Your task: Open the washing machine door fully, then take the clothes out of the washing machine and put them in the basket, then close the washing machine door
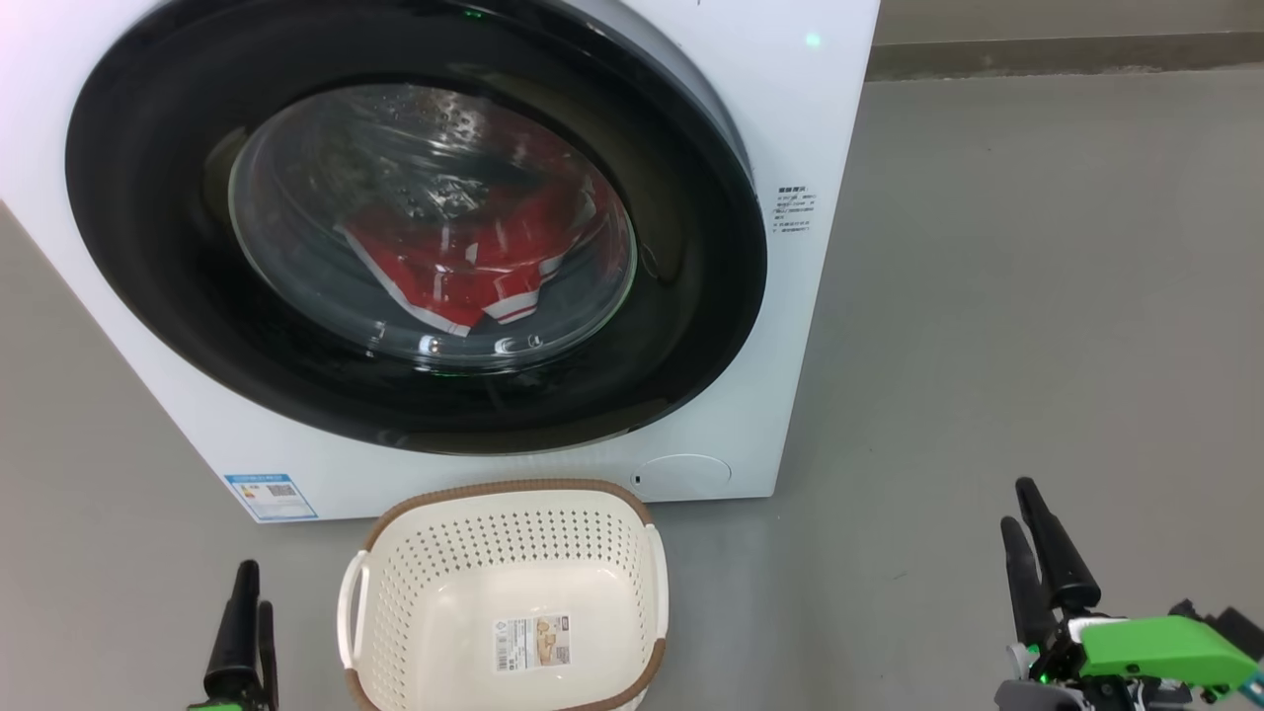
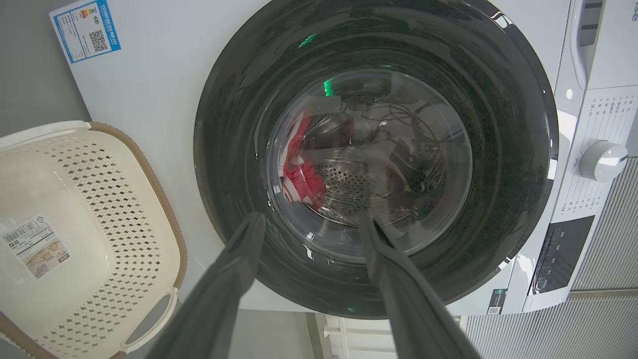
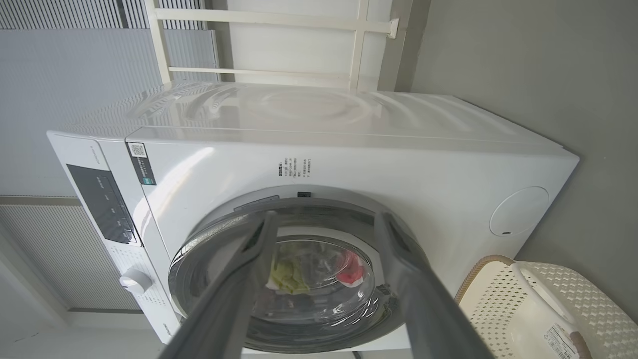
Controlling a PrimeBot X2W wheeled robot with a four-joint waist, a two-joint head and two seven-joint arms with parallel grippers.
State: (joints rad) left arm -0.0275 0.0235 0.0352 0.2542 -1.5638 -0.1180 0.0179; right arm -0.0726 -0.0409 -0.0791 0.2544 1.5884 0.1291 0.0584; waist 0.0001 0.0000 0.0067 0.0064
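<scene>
The door (image 1: pixel 148 247) looks shut or at most barely ajar over the washer (image 1: pixel 820 148), ahead of both grippers and beyond their fingertips, touched by neither. It is rigid, hinged and glossy, so flat pads would likely slide on its black face. A finger hooked behind the rim should serve better, and the edge nearer the right gripper (image 1: pixel 1019 504), by the small printed text, looks like the free side, though I cannot tell the hinge for certain. The heavy glass bowl suggests a firm, steady pull along an arc, not a jerk. Behind that glass the red clothes (image 1: pixel 464 257) lie low in the drum, out of reach until the door swings wide. They look soft, light and limp, so pinching a bunched fold should lift them, with some cloth trailing. The basket (image 1: pixel 513 489) stands between the two grippers, just beside the left gripper (image 1: pixel 255 588) and touching or nearly touching the washer's foot, with a paper label on its floor. Both grippers stand with fingers spread and nothing between them, the right one well apart from the washer's corner.
</scene>
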